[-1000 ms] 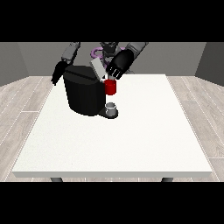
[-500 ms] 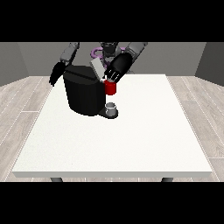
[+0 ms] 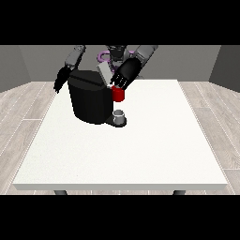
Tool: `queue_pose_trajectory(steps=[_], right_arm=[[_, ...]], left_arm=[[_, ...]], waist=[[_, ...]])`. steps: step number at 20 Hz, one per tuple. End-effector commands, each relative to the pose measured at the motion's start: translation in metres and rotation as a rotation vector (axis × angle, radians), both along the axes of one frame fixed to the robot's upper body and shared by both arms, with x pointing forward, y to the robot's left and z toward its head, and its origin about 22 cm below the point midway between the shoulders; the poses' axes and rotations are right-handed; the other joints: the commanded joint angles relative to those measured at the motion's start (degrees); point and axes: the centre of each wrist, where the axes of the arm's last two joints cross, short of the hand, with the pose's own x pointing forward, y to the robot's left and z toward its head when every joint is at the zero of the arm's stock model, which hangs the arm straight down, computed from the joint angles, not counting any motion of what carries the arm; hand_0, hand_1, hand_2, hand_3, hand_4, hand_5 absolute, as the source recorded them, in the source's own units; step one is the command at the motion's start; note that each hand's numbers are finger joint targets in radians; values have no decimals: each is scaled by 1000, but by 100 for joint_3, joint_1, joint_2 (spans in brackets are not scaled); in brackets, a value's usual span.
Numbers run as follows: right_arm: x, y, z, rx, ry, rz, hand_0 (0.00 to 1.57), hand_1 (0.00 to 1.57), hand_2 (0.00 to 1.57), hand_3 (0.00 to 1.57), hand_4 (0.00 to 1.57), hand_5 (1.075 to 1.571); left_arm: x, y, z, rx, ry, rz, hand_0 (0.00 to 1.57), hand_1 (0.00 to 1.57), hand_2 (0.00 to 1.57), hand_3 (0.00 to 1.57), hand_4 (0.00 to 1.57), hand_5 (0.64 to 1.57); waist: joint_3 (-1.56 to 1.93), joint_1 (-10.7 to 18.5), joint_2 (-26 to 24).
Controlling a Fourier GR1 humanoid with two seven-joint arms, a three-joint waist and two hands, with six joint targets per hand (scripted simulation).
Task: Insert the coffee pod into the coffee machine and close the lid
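We see a big, smooth black coffee machine [image 3: 89, 101] near the far left corner of the flat white table [image 3: 140, 150], with a red thing at the machine [image 3: 118, 94] and a small grey thing [image 3: 119, 115] below. The hand at the view's right [image 3: 125, 75] reaches down to the red thing; we cannot tell how its fingers lie. The hand at the view's left [image 3: 61, 80] hangs by the machine, fingers straight.

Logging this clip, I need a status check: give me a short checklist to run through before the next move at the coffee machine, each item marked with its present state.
1. Machine upright on table: ok.
2. Lid raised: ok.
3. Hand at the view's right at the lid, above the red thing at the machine: ok.
4. Pod seated in machine: cannot tell.
5. Hand at the view's left beside the machine, holding nothing visible: ok.
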Motion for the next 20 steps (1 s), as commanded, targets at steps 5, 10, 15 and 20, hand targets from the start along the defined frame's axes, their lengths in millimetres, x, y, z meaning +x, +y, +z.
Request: queue_pose_trajectory(steps=[5,10,15,20], right_arm=[[4,3,6,12,-28,-5,0,0,0,0,0,1571],[-3,-16,-10,-18,-4,-30,0,0,0,0,0,1571],[0,-9,-7,-2,-14,-30,0,0,0,0,0,1571],[-2,7,1,-3,-34,-31,0,0,0,0,0,1571]], left_arm=[[-1,4,22,-22,-39,-24,1198,1198,1224,1168,355,1571],[-2,1,8,28,-94,-5,1269,1269,1275,1176,171,1571],[-2,-11,1,149,-130,-6,1210,1210,1220,1093,0,1571],[-1,13,-1,141,-115,9,1135,1135,1146,998,0,1571]], waist=[[2,-18,105],[2,11,58],[3,23,172],[1,-32,265]])
